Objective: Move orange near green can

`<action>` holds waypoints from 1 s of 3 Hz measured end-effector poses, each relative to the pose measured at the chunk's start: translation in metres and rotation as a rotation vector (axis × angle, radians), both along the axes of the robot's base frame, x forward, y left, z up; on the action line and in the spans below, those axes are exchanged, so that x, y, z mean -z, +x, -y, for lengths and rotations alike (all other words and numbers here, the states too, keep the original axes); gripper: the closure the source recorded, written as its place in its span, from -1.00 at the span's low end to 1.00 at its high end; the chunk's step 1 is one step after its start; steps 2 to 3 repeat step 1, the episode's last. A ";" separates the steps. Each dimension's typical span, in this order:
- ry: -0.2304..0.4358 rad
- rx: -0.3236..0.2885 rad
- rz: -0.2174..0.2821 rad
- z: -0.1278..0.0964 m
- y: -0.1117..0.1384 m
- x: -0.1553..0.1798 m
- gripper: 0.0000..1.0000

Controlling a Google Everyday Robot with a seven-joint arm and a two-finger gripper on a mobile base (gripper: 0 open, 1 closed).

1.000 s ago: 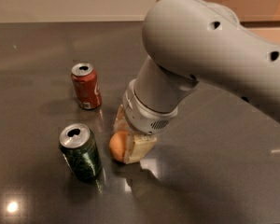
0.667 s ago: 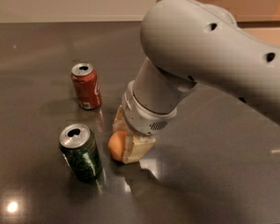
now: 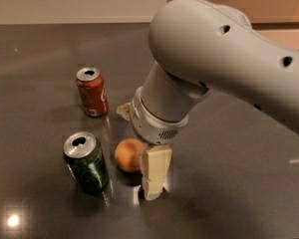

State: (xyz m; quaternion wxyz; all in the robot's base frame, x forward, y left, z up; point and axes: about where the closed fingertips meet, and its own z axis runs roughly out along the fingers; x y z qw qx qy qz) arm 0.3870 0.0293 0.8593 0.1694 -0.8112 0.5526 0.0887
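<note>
The orange (image 3: 129, 155) rests on the dark table, just right of the green can (image 3: 86, 162), which stands upright with a small gap between them. My gripper (image 3: 138, 151) hangs from the big grey arm directly over the orange's right side. It is open: one pale finger (image 3: 154, 172) stands at the orange's right, the other finger (image 3: 123, 110) pokes out behind the orange, near the wrist. Neither finger presses on the fruit.
A red can (image 3: 92, 91) with white lettering stands upright behind the green can, at the left. The grey arm (image 3: 224, 59) fills the upper right. The dark table (image 3: 239, 193) runs to a pale wall at the back.
The fingers were closed around the orange and have now spread apart, letting it go. The orange stays in the same spot beside the green can.
</note>
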 end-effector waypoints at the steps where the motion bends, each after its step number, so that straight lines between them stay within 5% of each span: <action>1: 0.000 0.000 0.000 0.000 0.000 0.000 -1.00; 3: 0.000 0.000 0.000 0.000 0.000 0.000 -1.00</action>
